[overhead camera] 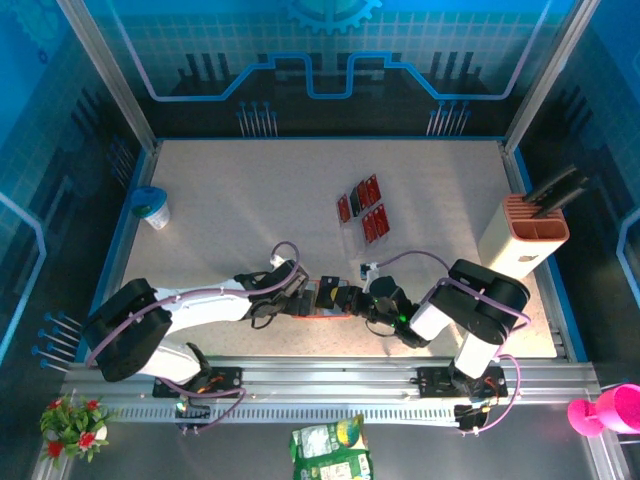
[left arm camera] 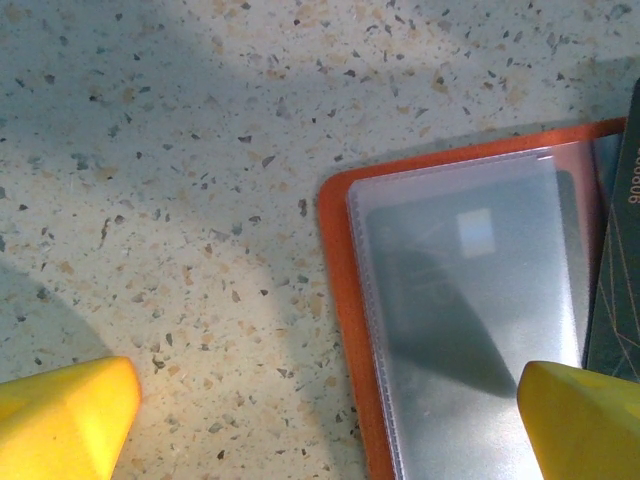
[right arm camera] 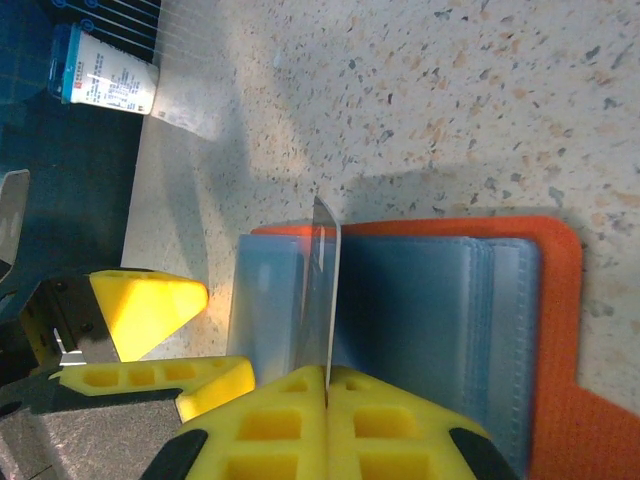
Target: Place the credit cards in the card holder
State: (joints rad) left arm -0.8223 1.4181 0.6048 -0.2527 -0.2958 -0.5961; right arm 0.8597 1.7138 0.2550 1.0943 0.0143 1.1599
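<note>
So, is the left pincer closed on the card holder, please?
No, the left pincer stands wide open, its fingers spread across the card holder's edge.

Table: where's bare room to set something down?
Free: the wide patch between cup and cards; the strip between cards and box. Crowded: near edge centre, where left gripper and right gripper meet over the holder.

The left arm [overhead camera: 180, 312] and right arm [overhead camera: 455, 310] had white links [overhead camera: 215, 303] between bulky black housings [overhead camera: 125, 330], with lilac cables [overhead camera: 420, 256] looping alongside. A green light [overhead camera: 403, 320] glowed on the right arm. The left gripper [left arm camera: 325, 390] had smooth yellow fingers [left arm camera: 60, 425]; the right gripper [right arm camera: 327, 385] had yellow ones with square hollows.
</note>
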